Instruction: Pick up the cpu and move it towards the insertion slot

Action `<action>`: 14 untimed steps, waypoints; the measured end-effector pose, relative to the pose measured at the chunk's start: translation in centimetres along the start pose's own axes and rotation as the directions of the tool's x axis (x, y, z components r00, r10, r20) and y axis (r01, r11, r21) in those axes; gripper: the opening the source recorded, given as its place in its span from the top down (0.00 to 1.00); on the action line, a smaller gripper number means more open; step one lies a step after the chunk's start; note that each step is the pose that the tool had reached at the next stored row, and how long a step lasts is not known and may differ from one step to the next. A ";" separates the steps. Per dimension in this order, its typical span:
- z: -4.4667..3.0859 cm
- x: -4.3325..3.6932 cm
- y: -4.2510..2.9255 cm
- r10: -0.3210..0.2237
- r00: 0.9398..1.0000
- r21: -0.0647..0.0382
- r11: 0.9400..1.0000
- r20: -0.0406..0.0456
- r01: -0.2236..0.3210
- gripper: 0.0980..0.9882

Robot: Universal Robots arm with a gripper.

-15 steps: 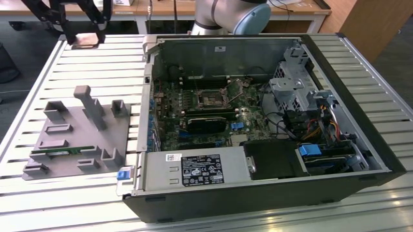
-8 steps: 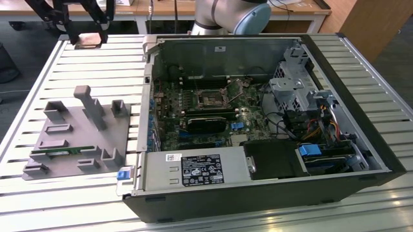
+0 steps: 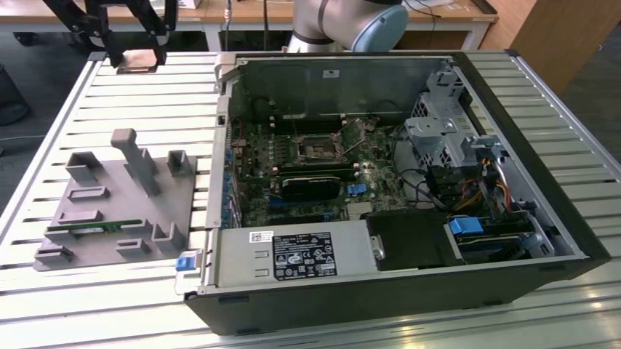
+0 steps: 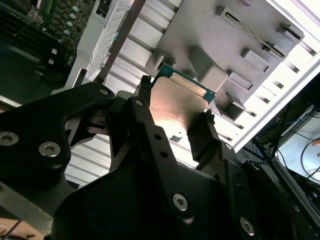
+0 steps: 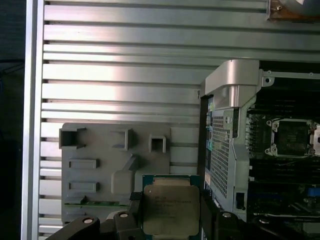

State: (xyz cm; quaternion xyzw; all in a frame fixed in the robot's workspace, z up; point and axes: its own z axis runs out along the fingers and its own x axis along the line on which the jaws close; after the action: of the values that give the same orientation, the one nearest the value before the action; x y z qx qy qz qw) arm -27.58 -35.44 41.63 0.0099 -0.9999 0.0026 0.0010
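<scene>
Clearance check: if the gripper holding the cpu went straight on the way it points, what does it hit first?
The gripper would probably meet the grey fixture tray on the slatted table, not the computer case; depth unclear.

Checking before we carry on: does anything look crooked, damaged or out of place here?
Nothing stands out. The cpu sits square between the gripper fingers, the insertion slot is open and bare, and the grey holder block lies flat.
</scene>
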 end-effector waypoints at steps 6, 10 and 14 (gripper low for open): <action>0.00 -0.51 -0.01 0.000 1.000 0.000 1.000 0.000 0.000 0.50; -0.01 -0.89 -0.02 0.000 1.000 0.000 1.000 0.000 0.000 0.50; -0.01 -1.33 -0.03 0.000 1.000 0.000 1.000 0.000 0.000 0.50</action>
State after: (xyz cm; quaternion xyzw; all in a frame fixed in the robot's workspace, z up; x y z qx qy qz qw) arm -26.25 -35.44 41.64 0.0099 -0.9999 0.0027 0.0010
